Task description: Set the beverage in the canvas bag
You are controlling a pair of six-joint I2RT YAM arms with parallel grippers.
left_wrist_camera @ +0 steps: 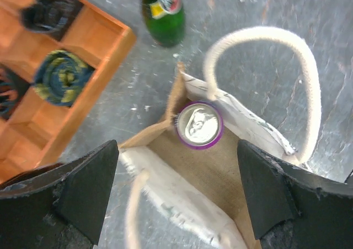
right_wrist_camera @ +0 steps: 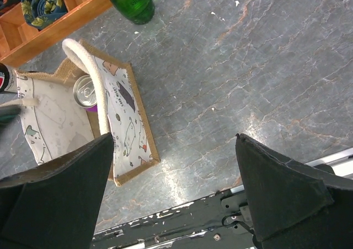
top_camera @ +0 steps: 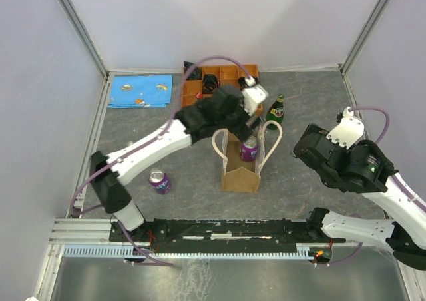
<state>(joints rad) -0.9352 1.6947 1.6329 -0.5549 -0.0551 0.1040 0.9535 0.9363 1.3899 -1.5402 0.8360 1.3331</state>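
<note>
The tan canvas bag [top_camera: 239, 180] stands open mid-table with two cream loop handles. A purple can [top_camera: 249, 150] stands upright inside it at the far end. The can also shows in the left wrist view [left_wrist_camera: 199, 125] and the right wrist view [right_wrist_camera: 84, 91]. My left gripper [top_camera: 249, 122] hovers just above the bag's [left_wrist_camera: 226, 174] far end, open and empty [left_wrist_camera: 176, 196]. A second purple can [top_camera: 159, 181] stands on the table left of the bag. My right gripper [top_camera: 305, 148] is open and empty [right_wrist_camera: 174, 191], to the right of the bag [right_wrist_camera: 129, 122].
A green glass bottle [top_camera: 275, 110] stands just behind the bag on the right. An orange wooden divider tray [top_camera: 200, 81] with rolled cloths sits at the back. A blue patterned cloth [top_camera: 140, 91] lies at the back left. A metal rail [top_camera: 219, 231] runs along the near edge.
</note>
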